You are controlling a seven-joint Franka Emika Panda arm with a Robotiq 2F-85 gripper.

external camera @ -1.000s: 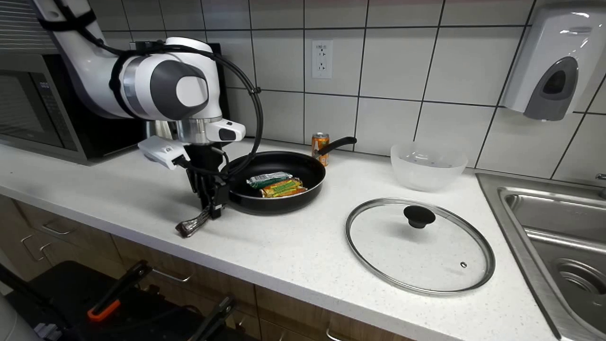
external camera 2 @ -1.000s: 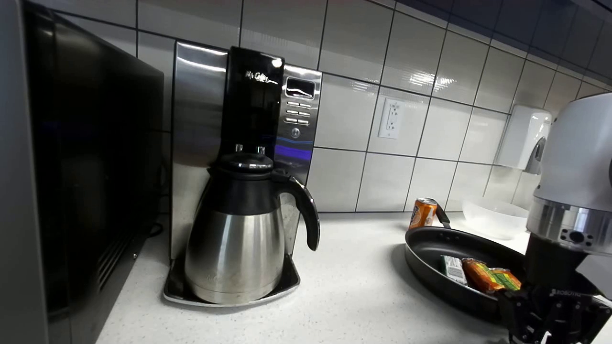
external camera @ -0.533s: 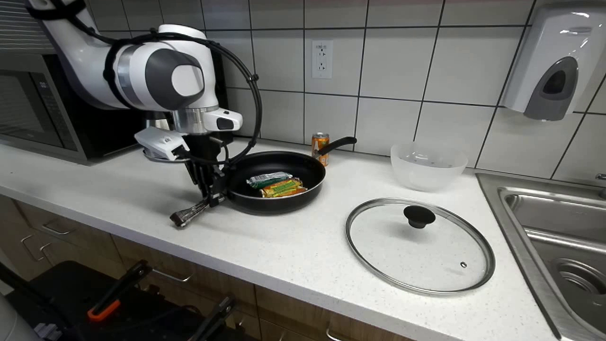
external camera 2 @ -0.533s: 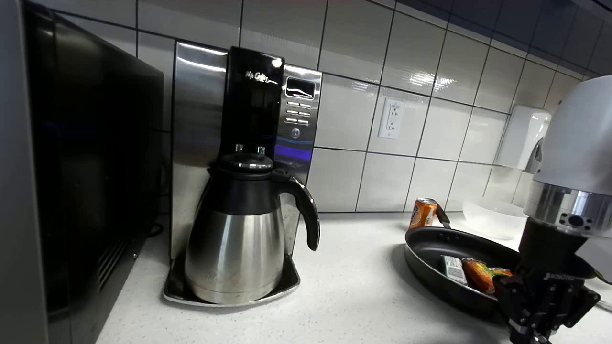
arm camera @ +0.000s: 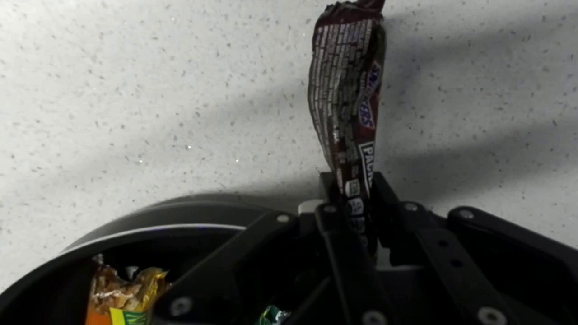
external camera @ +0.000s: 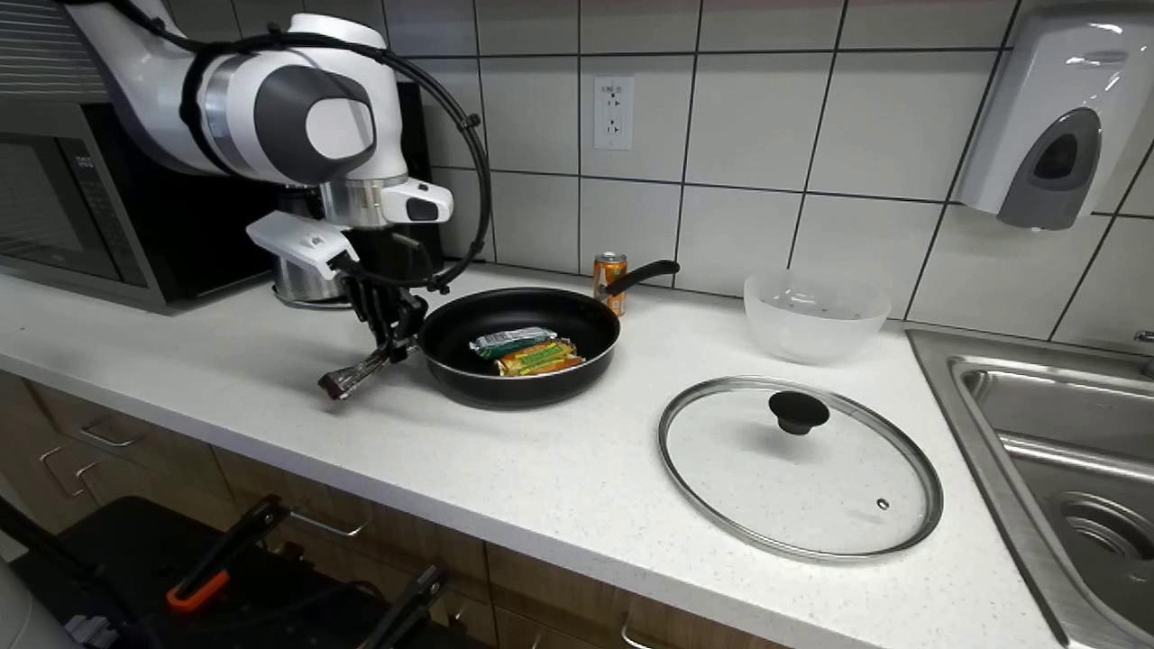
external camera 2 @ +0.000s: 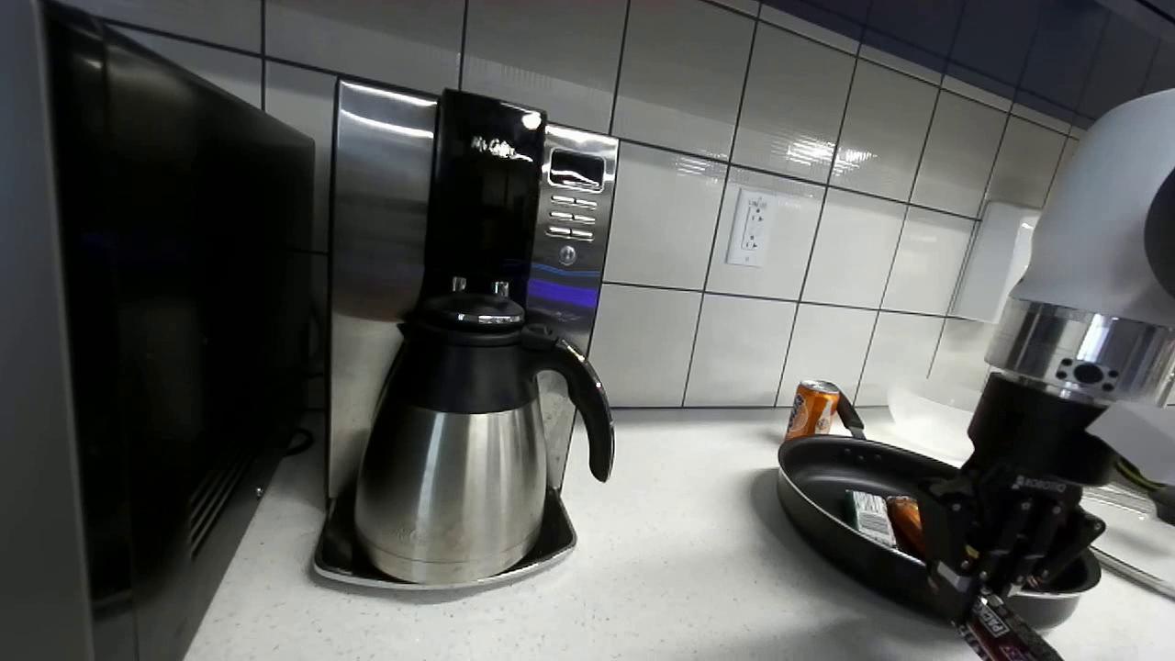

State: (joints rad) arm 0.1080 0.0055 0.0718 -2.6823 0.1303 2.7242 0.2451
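Observation:
A brown Snickers bar (arm camera: 345,81) is pinched near one end by my gripper (arm camera: 354,187), and most of its length sticks out past the fingertips. In an exterior view the bar (external camera: 350,377) hangs tilted a little above the white counter, its outer end pointing away from the black frying pan (external camera: 514,391). My gripper (external camera: 394,353) is just beside the pan's rim. Inside the pan lie a green wrapped bar (external camera: 512,341) and yellow-orange wrapped bars (external camera: 538,358). In the wrist view the gripper's linkage covers part of the pan (arm camera: 189,212).
Behind the pan an orange can (external camera: 609,270) stands by the pan handle (external camera: 642,275). A glass lid (external camera: 721,505), a translucent bowl (external camera: 816,329) and a sink (external camera: 942,388) are on the far side of the pan. A coffee maker with a steel carafe (external camera 2: 454,487) and a microwave (external camera: 72,207) stand opposite.
My gripper has closed on the Snickers bar and risen, lifting it off the counter and carrying it slightly toward the wall. The pan and its contents have not moved.

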